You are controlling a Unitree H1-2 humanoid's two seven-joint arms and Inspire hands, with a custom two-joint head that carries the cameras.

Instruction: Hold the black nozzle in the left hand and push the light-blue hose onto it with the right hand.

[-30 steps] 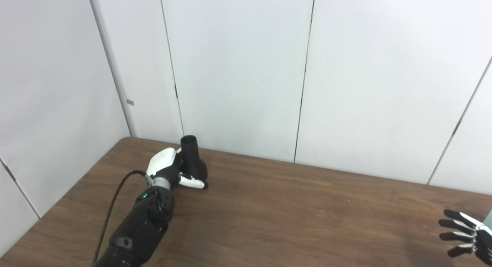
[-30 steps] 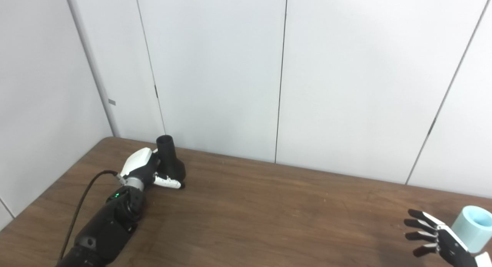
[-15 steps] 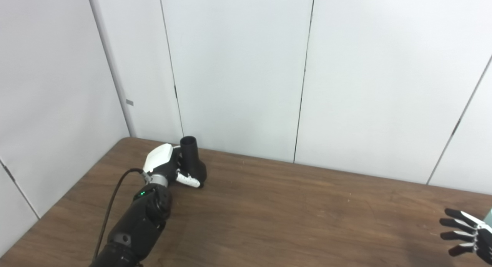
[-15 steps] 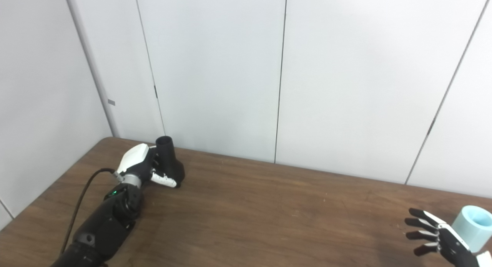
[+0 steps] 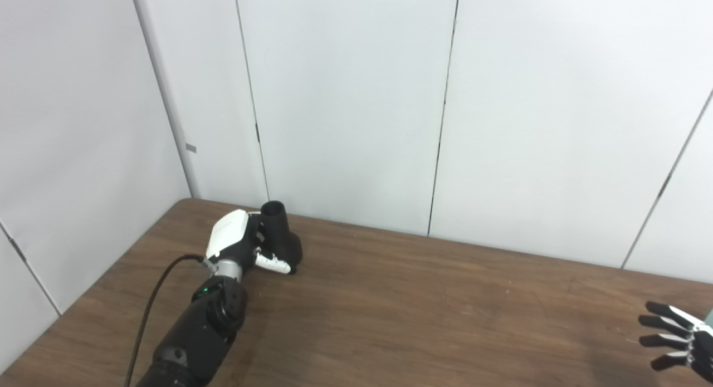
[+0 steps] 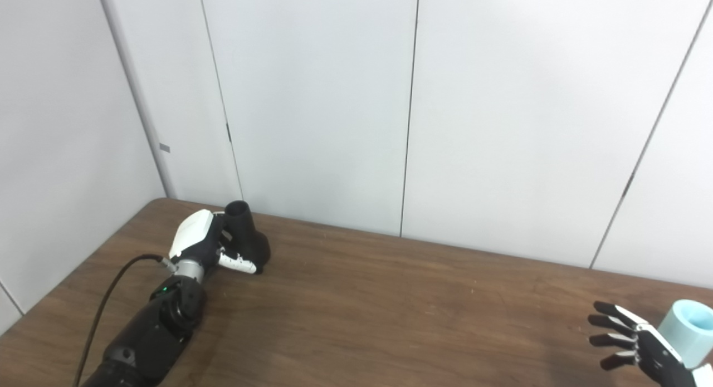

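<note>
The black nozzle stands upright on the wooden table at the far left, narrow mouth up. My left hand is wrapped around its wide base, thumb across the front. At the right edge, my right hand has its fingers spread apart and holds nothing. The light-blue hose stands upright just right of that hand, apart from the fingers; only a sliver of it shows in the left eye view.
White wall panels rise directly behind the table's far edge, close to the nozzle. A black cable runs along my left forearm.
My left hand has closed tighter on the nozzle's base and drawn slightly to the left. The right hand has barely moved. The camera shifted a little.
</note>
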